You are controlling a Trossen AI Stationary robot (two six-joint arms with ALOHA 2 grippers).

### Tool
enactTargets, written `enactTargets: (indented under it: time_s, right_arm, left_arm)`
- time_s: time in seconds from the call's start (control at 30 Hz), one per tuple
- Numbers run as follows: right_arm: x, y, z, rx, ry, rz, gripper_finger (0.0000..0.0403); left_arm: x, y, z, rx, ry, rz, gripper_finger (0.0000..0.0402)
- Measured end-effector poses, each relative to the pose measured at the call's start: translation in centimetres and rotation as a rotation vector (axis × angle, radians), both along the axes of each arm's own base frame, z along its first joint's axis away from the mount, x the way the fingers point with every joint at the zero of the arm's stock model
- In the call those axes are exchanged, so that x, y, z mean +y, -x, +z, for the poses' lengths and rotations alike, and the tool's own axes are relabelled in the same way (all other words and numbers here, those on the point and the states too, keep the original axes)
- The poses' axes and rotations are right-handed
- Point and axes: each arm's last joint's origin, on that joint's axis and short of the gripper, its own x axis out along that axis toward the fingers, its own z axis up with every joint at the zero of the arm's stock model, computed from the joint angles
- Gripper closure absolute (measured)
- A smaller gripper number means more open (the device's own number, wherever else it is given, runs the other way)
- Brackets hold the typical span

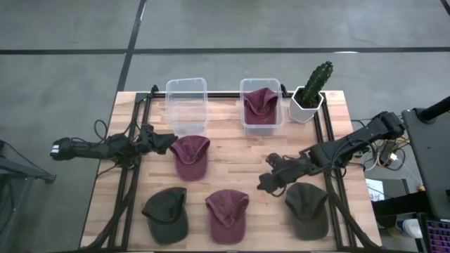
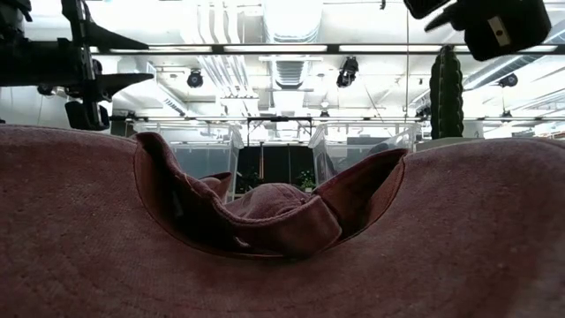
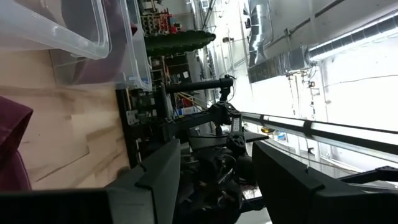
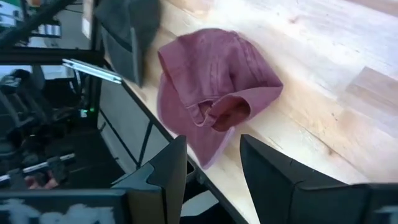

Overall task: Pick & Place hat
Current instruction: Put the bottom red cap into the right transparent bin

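Several hats lie flat on the wooden table: a maroon one mid-left, a dark green one near left, a maroon one near the front edge, and a dark green one near right. Another maroon hat lies in the far right clear bin. My right gripper hovers open above the table, slanting down toward the near maroon hat, with nothing between its fingers. My left gripper waits open at the table's left, beside the mid-left maroon hat.
An empty clear bin stands at the far side, left of the filled bin. A cactus in a white pot stands at the far right. Dark rails run along the table's left and right sides. In the low view a maroon hat fills the foreground.
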Motion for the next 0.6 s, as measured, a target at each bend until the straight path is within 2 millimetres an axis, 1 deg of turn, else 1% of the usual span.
enactTargets:
  time_s: [0.13,0.37,0.6]
  right_arm:
    - [0.3,-0.6,-0.9,0.032,0.002,0.004,0.0257]
    - [0.9,-1.4,-2.5,0.113,-0.052,0.044,0.0264]
    - [1.6,-2.8,-3.4,0.084,-0.095,0.055,0.0271]
  left_arm:
    - [0.0,0.0,0.0,0.000,0.000,-0.001,0.0209]
    - [0.0,0.0,0.0,0.000,0.001,-0.003,0.0209]
    - [0.0,0.0,0.0,0.001,0.001,-0.006,0.0209]
